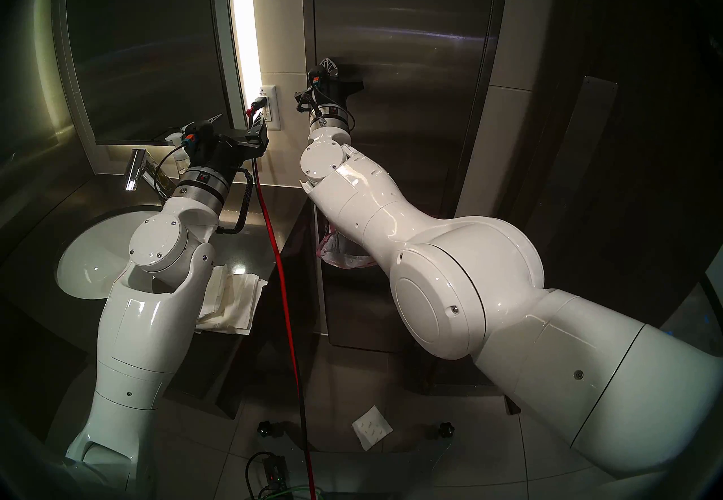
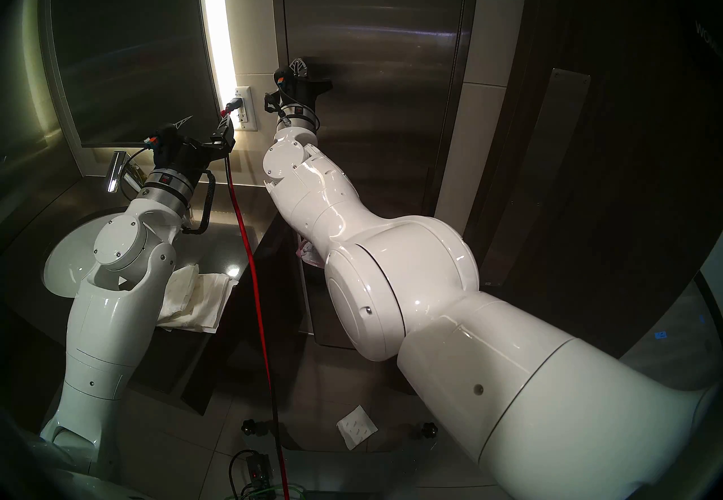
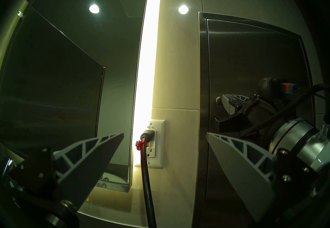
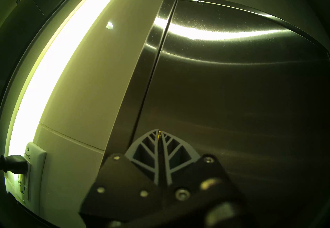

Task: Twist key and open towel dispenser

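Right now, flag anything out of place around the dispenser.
A folded paper towel lies on the floor tiles below the towel dispenser, a stray. More towels lie rumpled at the counter's edge. The dispenser door looks shut and undamaged.

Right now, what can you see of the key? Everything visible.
Very little of the key shows: a thin brass-yellow sliver between the tips of the right gripper, which is shut on it. It sits near the left edge of the towel dispenser door, in a small round silver lock seen from the left wrist view. Its bow shape, hole and turn angle are hidden by the grey fingers.
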### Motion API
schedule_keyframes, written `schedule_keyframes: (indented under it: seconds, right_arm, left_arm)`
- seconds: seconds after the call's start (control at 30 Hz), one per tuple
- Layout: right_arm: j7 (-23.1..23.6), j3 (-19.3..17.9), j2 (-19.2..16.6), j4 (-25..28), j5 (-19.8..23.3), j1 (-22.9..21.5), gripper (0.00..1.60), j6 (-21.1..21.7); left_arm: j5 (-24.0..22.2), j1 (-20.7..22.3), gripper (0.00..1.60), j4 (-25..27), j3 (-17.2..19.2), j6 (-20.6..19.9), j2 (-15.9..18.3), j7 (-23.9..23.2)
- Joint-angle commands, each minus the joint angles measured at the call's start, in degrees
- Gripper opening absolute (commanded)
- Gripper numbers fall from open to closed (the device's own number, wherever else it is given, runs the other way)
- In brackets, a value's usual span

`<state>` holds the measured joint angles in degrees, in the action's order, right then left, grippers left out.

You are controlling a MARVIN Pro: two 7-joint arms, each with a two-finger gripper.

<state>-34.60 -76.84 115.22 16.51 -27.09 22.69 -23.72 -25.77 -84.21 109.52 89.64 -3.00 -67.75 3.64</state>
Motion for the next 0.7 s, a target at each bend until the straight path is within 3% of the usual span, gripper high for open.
schedule_keyframes:
  seconds: [0.0, 0.27, 0.67]
  right_arm:
    - [-2.58, -1.26, -0.22, -0.11, 1.1, -2.83, 0.0, 0.04]
    - [-5.26, -0.81, -0.22, 1.23, 0.56, -0.69, 0.0, -0.89]
    - [-8.43, 1.54, -0.22, 10.82, -1.1, 9.09, 0.0, -3.42]
  left_arm:
    - [0.07, 0.68, 1.6, 0.49, 0.14, 0.46, -0.1, 0.06]
    - [0.06, 0.69, 1.6, 0.49, 0.12, 0.49, -0.08, 0.08]
    - [-0.01, 0.66, 1.6, 0.51, 0.11, 0.4, -0.01, 0.09]
